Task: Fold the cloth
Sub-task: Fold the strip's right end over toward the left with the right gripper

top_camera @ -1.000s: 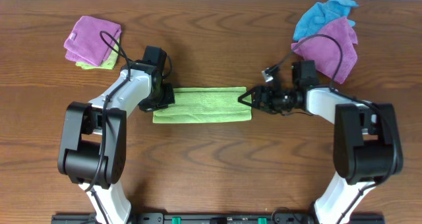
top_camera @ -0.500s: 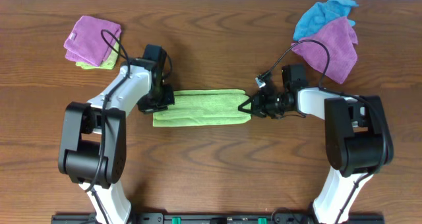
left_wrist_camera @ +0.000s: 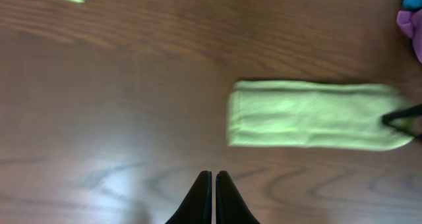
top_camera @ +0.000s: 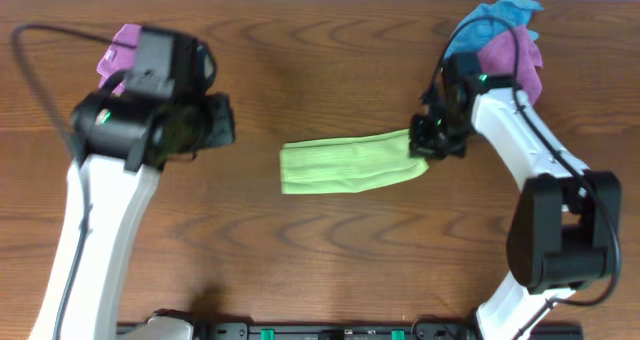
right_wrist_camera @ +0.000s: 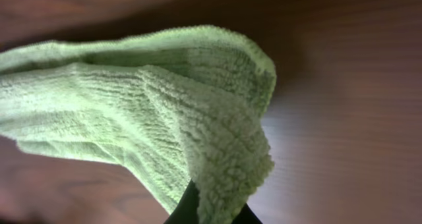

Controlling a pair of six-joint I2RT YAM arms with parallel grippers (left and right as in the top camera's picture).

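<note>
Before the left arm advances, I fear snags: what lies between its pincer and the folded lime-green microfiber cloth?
Only bare brown wooden tabletop separates left pincer from lime-green microfiber cloth; left wrist view shows it.

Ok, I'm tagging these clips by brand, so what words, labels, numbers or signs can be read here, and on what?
None: no readable writing shows in any view on the green cloth, the blue cloth, the table, the left arm or the right arm.

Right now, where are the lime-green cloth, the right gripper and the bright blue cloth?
lime-green cloth (top_camera: 345,165), overhead view, middle of the strip
right gripper (top_camera: 424,150), overhead view, between its fingertips
bright blue cloth (top_camera: 497,18), overhead view, its upper part
</note>
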